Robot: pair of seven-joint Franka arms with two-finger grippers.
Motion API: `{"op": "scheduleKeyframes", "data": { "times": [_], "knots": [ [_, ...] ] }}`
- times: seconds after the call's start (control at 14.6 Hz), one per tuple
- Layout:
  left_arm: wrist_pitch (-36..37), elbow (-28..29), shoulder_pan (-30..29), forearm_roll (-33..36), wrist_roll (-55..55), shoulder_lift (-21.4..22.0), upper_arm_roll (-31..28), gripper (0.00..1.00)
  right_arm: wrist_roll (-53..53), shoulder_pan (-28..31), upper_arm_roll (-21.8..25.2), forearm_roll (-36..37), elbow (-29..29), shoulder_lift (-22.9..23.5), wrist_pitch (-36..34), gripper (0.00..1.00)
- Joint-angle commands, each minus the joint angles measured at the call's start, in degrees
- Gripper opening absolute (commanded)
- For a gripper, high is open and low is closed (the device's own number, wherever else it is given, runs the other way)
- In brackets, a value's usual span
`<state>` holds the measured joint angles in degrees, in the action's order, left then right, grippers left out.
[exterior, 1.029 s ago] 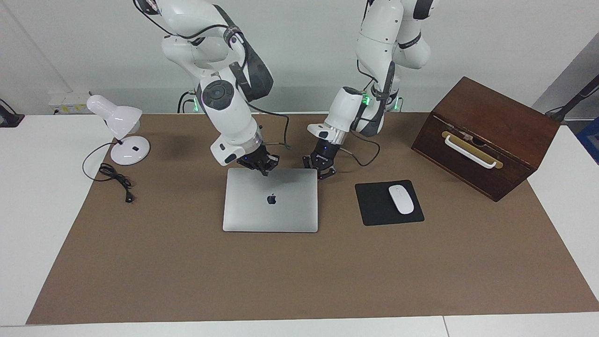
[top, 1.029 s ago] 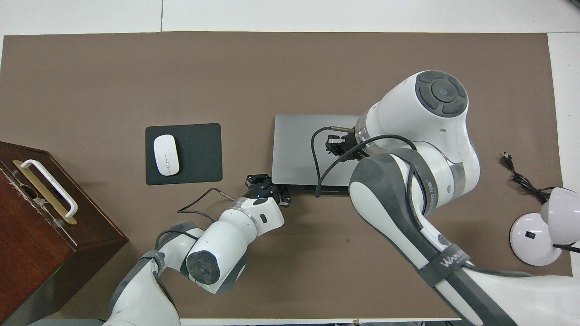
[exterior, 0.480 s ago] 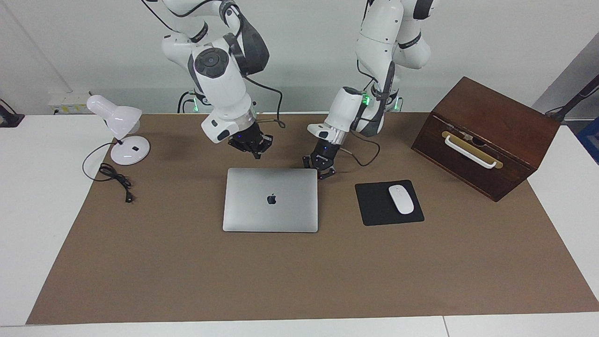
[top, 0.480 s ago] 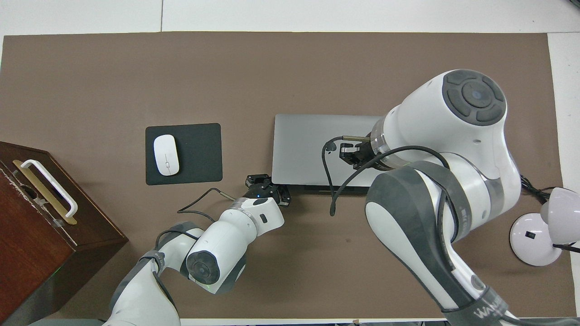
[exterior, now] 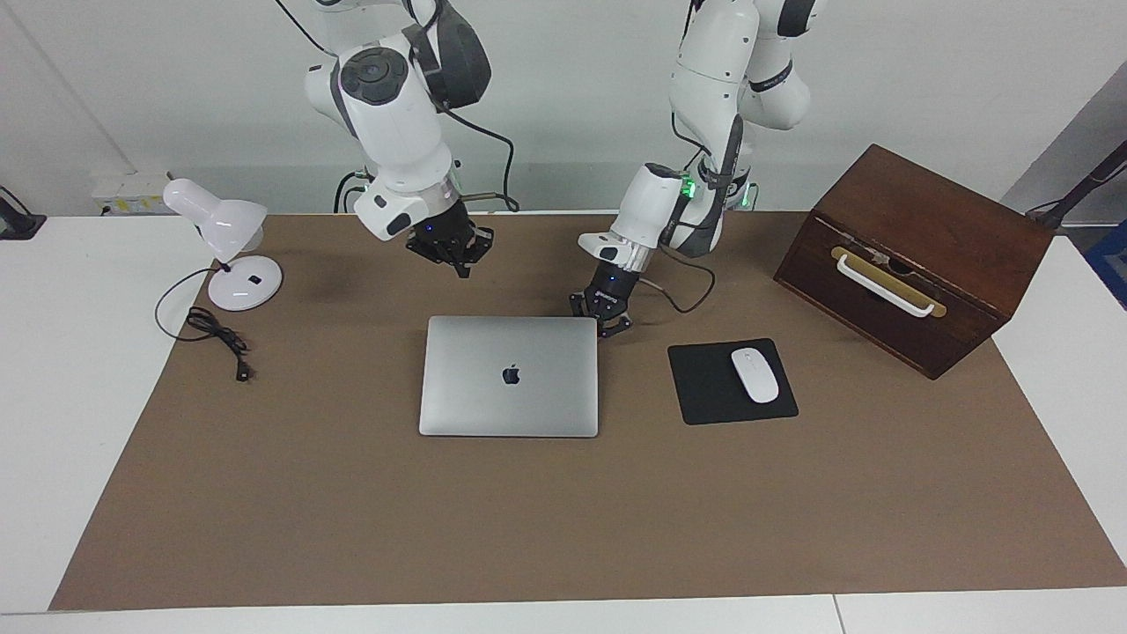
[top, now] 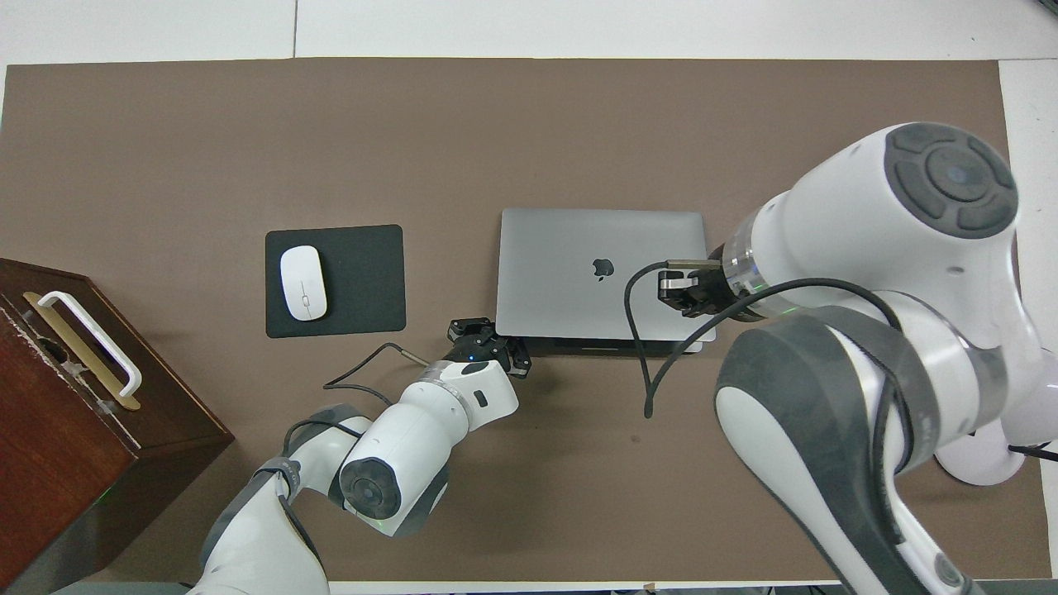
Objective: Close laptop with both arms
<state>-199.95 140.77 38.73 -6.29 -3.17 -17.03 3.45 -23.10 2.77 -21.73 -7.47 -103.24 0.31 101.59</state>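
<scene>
Right pincer (exterior: 451, 255) has risen off the shut laptop (exterior: 509, 377), beside the mouse pad (exterior: 731, 381).

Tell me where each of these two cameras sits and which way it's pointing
Facing view: high across the table, looking at the robots; both arms hang from the top, left gripper by the closed laptop, right gripper raised over the brown mat.
Overhead view: high above the robots' end, looking steeply down and forward; both arms enter from the bottom, the right arm's elbow large in the foreground.
Shared: laptop, mouse on its mouse pad, wooden box, lamp, seen half a turn apart.
</scene>
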Motion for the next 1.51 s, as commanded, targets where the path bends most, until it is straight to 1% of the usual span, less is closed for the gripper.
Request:
{"op": "scheduleKeyframes", "data": {
  "times": [0.0,0.07,0.14,0.21,0.27,0.41,0.48,0.55,1.03,1.3,1.44],
  "knots": [
    [2.4,1.0,-0.7,-0.7,0.9,0.9,-0.9,0.00,5.7,1.0,2.0,1.0,-0.5,-2.9,-2.0,0.00],
    [4.7,1.0,-1.1,-0.7,0.9,2.2,-0.8,0.00,6.6,1.0,2.3,0.9,-0.5,-3.3,-2.0,0.00],
    [7.4,0.9,-1.2,-0.7,0.9,3.7,-0.8,0.00,6.8,1.0,2.7,0.9,-0.5,-3.5,-2.1,0.08],
    [9.6,1.0,-1.2,-0.7,1.1,5.1,-0.8,0.00,6.9,1.0,2.9,0.9,-0.6,-3.7,-2.0,0.12],
    [11.5,1.0,-1.2,-0.7,1.1,6.6,-0.8,0.00,7.3,1.0,3.0,0.9,-0.6,-3.7,-1.9,0.21],
    [15.2,1.0,-1.3,-0.7,1.0,8.8,-0.8,0.00,10.3,1.2,4.4,0.9,-0.6,-3.7,-1.5,0.45],
    [17.5,1.0,-1.9,-0.7,1.0,10.1,-0.8,0.00,11.5,1.2,5.6,0.9,-0.6,-4.1,-1.9,0.63],
    [20.4,1.0,-2.7,-0.7,1.2,11.3,-0.8,0.00,12.0,1.2,6.3,0.9,-0.6,-4.7,-2.2,1.00],
    [38.9,0.7,-2.6,-0.7,1.6,20.2,-0.9,0.00,12.2,1.2,7.8,1.0,-0.4,-5.5,-3.3,1.00],
    [48.7,-0.2,-3.7,-0.7,1.5,23.8,-1.2,0.00,14.3,1.4,10.6,1.0,0.8,-5.8,-4.8,1.00],
    [54.1,-2.6,-4.7,-0.7,1.7,24.5,-1.2,0.00,15.0,1.5,11.6,1.1,1.4,-5.9,-5.2,1.00]
  ]
}}
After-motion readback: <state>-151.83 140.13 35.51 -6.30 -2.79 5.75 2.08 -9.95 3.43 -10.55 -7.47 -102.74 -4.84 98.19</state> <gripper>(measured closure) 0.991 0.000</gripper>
